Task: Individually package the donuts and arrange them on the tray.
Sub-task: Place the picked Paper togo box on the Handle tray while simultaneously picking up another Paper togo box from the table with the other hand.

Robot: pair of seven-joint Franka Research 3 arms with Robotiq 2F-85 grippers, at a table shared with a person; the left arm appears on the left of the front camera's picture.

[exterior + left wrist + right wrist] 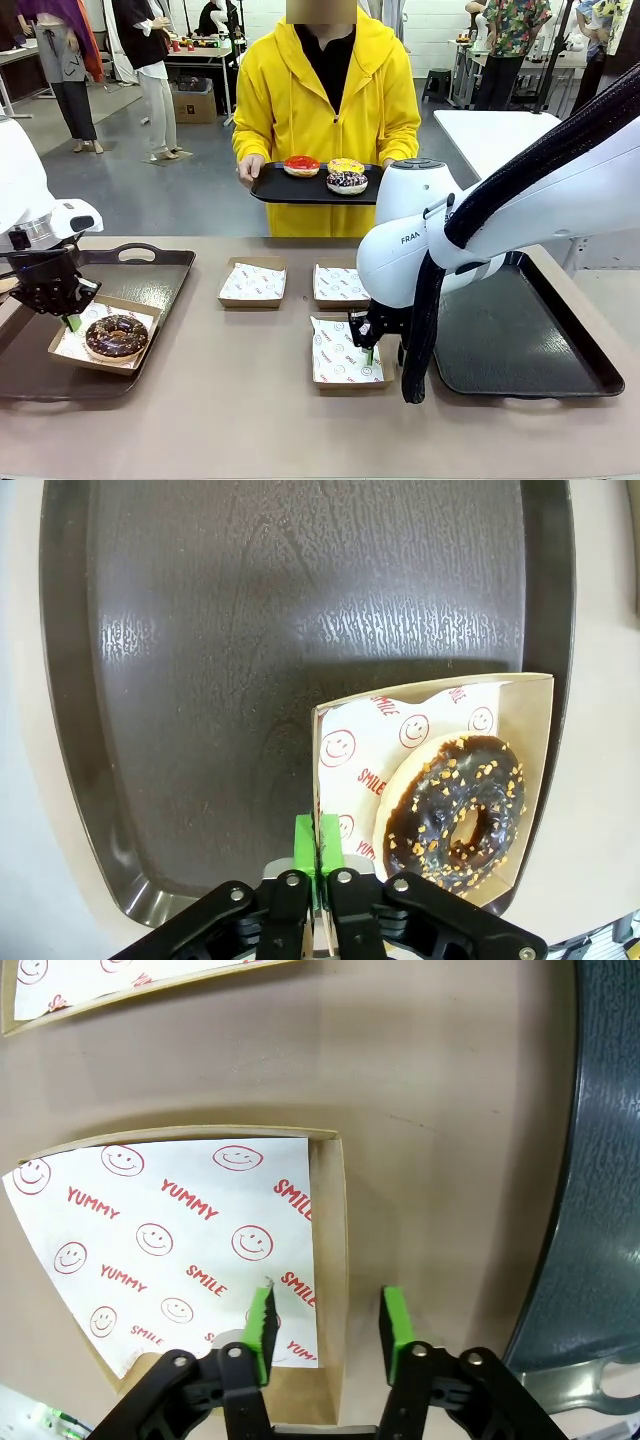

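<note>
A chocolate-glazed donut [116, 336] [455, 810] with nut crumbs lies in a shallow cardboard box [68, 347] [520, 710] on the left dark tray [150, 270] [250, 630]. My left gripper [72, 322] [318, 845] is shut on that box's left wall. My right gripper [368, 352] [328, 1322] is open, its green pads [262, 1320] standing either side of the side wall of an empty paper-lined box [335, 365] [180, 1230] without touching it. Across the table a person holds a black tray [275, 185] with red [301, 165], yellow [346, 165] and purple sprinkled [347, 181] donuts.
Two more empty lined boxes [252, 282] [340, 283] sit side by side at mid-table. A second dark tray [520, 340] [600, 1210] lies bare at the right, close beside my right gripper. Open tabletop stretches along the near edge.
</note>
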